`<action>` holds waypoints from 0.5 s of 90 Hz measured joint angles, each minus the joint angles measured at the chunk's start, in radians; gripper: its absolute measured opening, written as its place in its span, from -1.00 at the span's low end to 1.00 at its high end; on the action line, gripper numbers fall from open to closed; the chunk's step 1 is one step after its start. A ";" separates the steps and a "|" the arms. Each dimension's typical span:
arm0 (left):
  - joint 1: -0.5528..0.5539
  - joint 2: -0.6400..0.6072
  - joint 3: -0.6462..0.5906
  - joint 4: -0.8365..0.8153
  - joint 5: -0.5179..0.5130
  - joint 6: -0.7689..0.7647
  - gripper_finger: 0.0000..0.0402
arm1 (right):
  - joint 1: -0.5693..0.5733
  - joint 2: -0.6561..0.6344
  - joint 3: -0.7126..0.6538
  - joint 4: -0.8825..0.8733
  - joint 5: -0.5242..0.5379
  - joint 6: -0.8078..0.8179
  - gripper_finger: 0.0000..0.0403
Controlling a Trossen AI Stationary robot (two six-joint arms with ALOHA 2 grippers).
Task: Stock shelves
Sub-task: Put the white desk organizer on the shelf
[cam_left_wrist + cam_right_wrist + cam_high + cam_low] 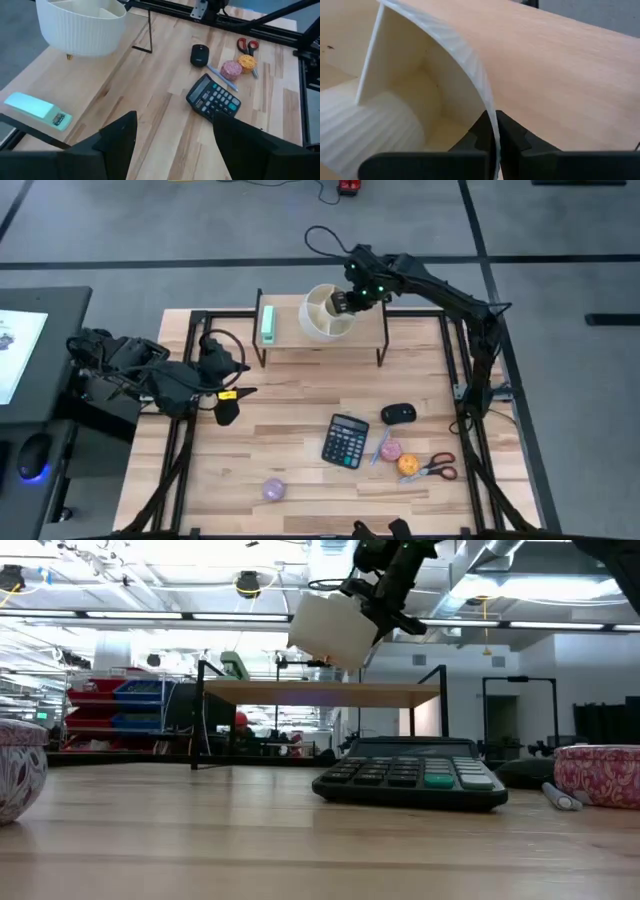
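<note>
Gripping a white organizer (pixel 322 314) above the shelf (pixel 360 332), right gripper (pixel 345 301).

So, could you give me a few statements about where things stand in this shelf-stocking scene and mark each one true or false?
1. The right gripper is shut on the rim of the white ribbed container. True.
2. The container rests flat on the shelf. False: in the low view it hangs tilted above the top.
3. A mint green stapler lies on the shelf. True.
4. The left gripper holds the calculator. False: it is open and empty, over the table's left side.
5. The scissors are on the shelf. False: they lie on the table.
</note>
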 joint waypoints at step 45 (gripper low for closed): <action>0.004 0.000 0.000 0.000 0.002 0.008 0.18 | -0.001 0.121 0.112 -0.066 -0.002 0.027 -1.00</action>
